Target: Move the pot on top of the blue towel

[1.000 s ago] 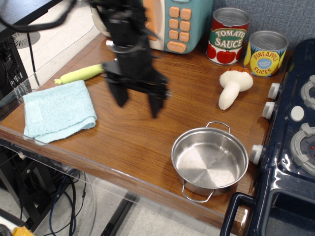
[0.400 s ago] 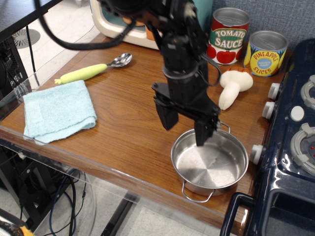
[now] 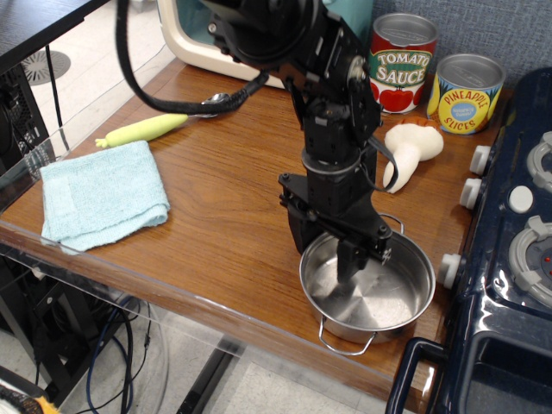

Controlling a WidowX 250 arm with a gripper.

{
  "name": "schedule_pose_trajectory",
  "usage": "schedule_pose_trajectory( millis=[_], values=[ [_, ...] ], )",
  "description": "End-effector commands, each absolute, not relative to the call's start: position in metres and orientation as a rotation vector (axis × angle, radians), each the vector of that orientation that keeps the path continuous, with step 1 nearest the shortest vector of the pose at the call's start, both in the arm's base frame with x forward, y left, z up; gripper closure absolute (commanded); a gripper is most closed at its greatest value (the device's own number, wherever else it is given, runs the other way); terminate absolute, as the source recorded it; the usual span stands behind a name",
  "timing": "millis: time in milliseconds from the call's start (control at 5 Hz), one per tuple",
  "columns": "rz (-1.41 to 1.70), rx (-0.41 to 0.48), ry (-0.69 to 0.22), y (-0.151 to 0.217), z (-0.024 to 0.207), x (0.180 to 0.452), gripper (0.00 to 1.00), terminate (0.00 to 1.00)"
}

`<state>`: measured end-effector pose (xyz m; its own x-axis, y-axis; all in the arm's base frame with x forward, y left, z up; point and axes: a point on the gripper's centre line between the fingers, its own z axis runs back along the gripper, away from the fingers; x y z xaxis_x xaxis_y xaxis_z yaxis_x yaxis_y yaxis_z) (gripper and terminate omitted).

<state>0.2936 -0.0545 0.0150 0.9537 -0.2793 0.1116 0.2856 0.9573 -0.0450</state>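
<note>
Claw [image 3: 328,250] spread open straddles the left rim of the pot [image 3: 369,282], one finger inside, one outside; pot sits near the tabletop [image 3: 224,216] front-right, blue towel [image 3: 101,194] well apart at left

1 fixed view, high front, angled down over wooden counter [image 3: 216,224]; stove [image 3: 517,259] at right edge.

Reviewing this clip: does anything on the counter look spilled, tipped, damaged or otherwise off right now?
Nothing stands out. The pot sits upright and empty near the front edge, with the open gripper straddling its left rim. The blue towel lies folded at the left, both cans stand upright at the back, and the toy mushroom lies on its side.
</note>
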Motion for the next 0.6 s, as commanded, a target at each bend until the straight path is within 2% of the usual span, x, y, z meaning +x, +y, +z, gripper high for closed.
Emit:
schedule_pose_trajectory(
  millis=[0,400],
  values=[
    [-0.295,-0.074,-0.136,-0.043,0.033,0.288,1.00,0.00],
    [-0.269,-0.101,-0.152,-0.014,0.056,0.287,1.00,0.00]
  ],
)
